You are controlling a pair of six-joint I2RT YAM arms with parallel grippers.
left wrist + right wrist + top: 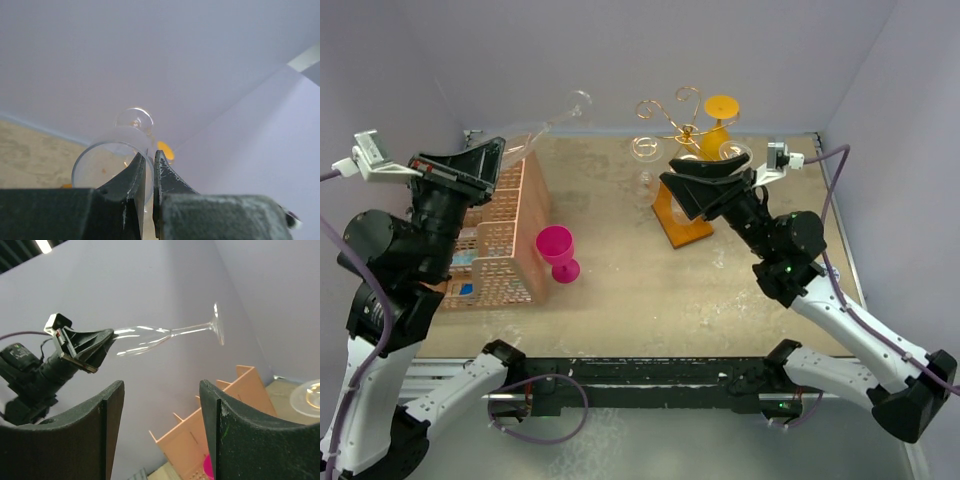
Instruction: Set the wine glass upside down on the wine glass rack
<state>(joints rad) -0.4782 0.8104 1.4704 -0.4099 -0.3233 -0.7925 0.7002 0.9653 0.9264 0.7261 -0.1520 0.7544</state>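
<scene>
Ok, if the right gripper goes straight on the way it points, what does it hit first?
Likely the wine glass held by the left gripper, just above the right gripper's line. Depth is unclear; it might pass under it.

Overhead view; wine glass (150, 335) in both wrist views

Left arm (380, 300): black joint housings, white shell links lower down. Right arm (820, 290): same black-and-white build, green light (786, 268) on black joint. Left cable (330, 172) and right cable (832, 152): purple, thin. Left wrist camera (370, 155) and right wrist camera (782, 156): small white blocks. Left gripper (152, 159): matte black fingers, edges scuffed pale. Right gripper (160, 400): broad black curved fingers, seam lines down inner faces. Base rail (640, 375): black.
</scene>
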